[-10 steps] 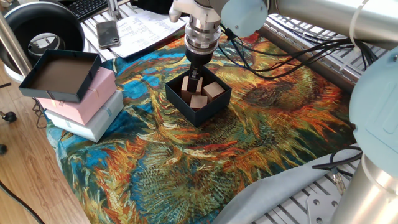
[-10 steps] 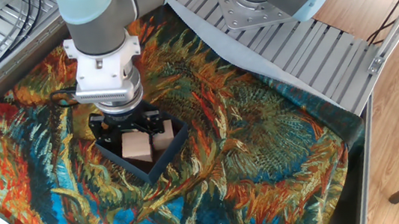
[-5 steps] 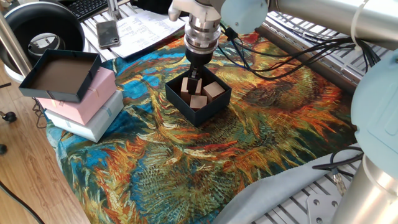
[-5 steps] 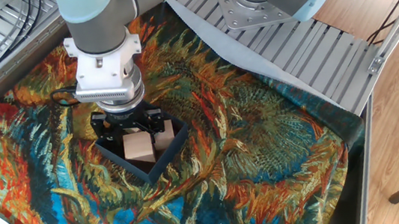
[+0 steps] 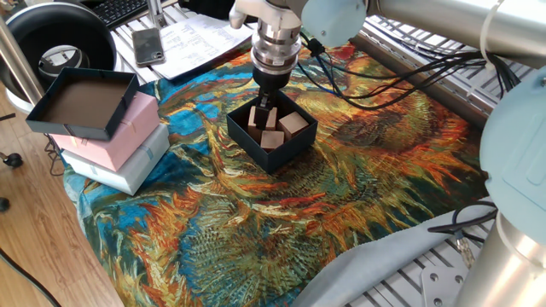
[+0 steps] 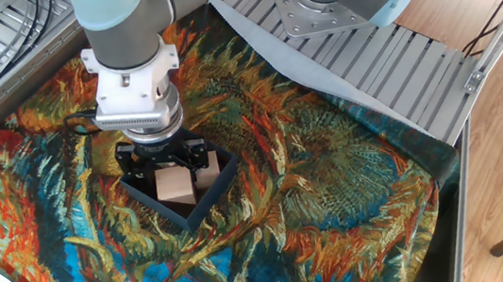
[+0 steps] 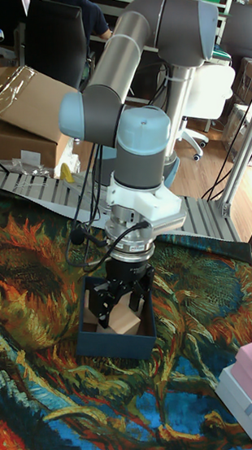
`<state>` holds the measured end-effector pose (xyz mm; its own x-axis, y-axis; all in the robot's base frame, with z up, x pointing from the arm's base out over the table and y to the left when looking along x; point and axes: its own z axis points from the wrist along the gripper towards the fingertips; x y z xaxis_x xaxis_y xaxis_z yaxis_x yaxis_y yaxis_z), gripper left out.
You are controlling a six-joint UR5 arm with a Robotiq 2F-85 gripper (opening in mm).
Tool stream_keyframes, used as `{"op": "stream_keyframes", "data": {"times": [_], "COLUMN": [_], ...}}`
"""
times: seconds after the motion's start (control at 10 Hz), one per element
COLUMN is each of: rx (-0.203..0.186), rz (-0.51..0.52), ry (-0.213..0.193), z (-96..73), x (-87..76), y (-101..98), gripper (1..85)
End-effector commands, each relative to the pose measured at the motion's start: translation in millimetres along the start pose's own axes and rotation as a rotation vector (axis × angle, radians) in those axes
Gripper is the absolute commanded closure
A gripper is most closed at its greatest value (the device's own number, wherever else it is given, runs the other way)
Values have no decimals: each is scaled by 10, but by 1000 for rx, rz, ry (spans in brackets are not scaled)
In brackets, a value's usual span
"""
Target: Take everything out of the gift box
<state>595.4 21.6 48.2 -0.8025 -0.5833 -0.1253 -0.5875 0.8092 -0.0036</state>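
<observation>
The dark navy gift box stands on the sunflower-print cloth. Three pale wooden cubes lie inside it: one at the back left, one at the front, one at the right. My gripper hangs straight down into the box. In the tall fixed view its dark fingers are spread, and a cube shows low between them. The other fixed view shows the gripper just behind a cube inside the box. I cannot see whether the pads touch a cube.
A wide dark lid with a brown inside rests on a pink box, stacked on a white box at the cloth's left edge. A phone and papers lie behind. Black cables run at the right.
The gripper has stayed at about the same height in the box. The cubes and the box have not moved.
</observation>
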Motion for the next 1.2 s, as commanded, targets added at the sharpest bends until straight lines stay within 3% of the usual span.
{"op": "stream_keyframes", "data": {"times": [0.0,0.5,1.1], "rx": [-6,47,13], "rz": [28,4,77], "ry": [-23,-19,-45], "z": [35,124,155], "x": [-97,-100,-170], "y": [6,-172,-75], "gripper": [150,180,277]}}
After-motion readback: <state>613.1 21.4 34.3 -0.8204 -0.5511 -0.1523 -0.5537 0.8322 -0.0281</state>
